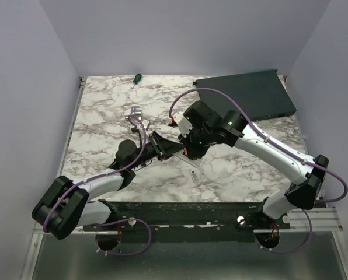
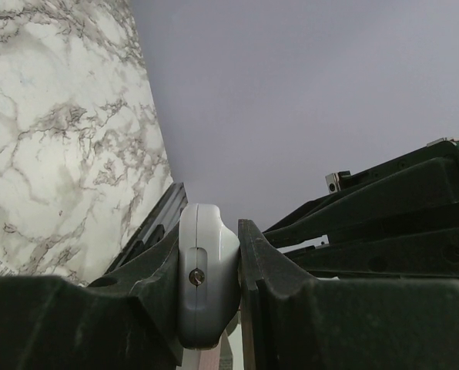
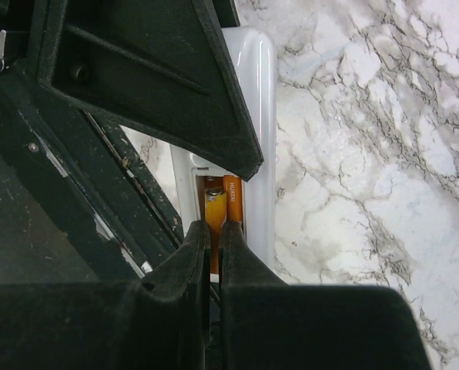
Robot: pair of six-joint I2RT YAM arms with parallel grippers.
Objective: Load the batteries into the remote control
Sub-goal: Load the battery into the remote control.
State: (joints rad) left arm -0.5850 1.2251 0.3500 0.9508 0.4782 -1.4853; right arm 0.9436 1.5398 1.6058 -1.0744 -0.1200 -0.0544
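Remote control [image 2: 206,297] pinched by left gripper [image 2: 210,231], right gripper [image 3: 214,229] pressed together over 2 orange batteries [image 3: 232,196], one with small print reading roughly "HUATAI"

A bench [image 1: 104,111] topped in white marble pattern with grey-brown veins fills the middle of the overhead view. Plain pale lavender-grey walls close it in on three sides: the back wall [image 1: 180,35] along the far edge, a left wall [image 1: 22,105] and a right wall [image 1: 337,76] along the side edges. A thin pale strip [image 1: 75,114] borders the left edge. Along the near edge lies a dark rail [image 1: 191,209], with a silver slotted bar [image 1: 323,220] at the near right corner and a dull grey surface [image 1: 209,262] below. The light is soft and even.
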